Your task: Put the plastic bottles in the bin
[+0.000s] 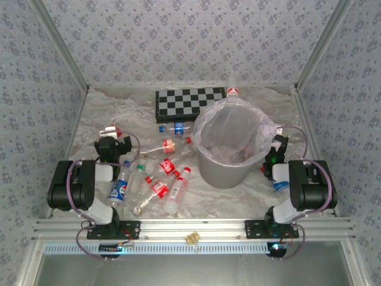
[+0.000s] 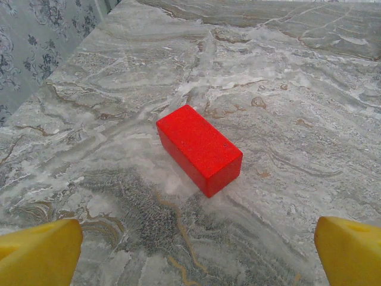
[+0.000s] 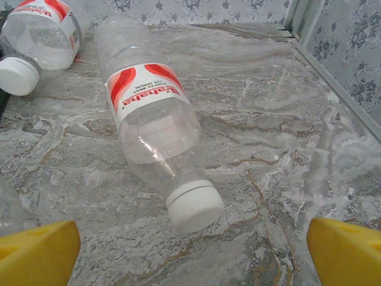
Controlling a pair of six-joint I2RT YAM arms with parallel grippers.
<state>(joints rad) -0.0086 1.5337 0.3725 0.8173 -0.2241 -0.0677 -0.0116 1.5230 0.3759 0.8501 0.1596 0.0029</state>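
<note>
left gripper (image 2: 193,253) spread wide, empty, well left of the bin (image 1: 223,173), red block (image 2: 199,149) in front | right gripper (image 3: 190,253) spread too, empty, just right of bin | plastic bottles (image 1: 168,165) mostly scattered left of bin

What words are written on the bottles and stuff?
"Wahaha": red letters, upside down, on the white-and-red label of the clear plastic bottle with a white cap.
Small print under it: too small to read.
Label of the second clear plastic bottle behind it: cut off, unreadable.
Labels on the heap of small clear bottles, top view: "Coca-Cola" on the red ones.
Red rectangular block: no writing.
</note>
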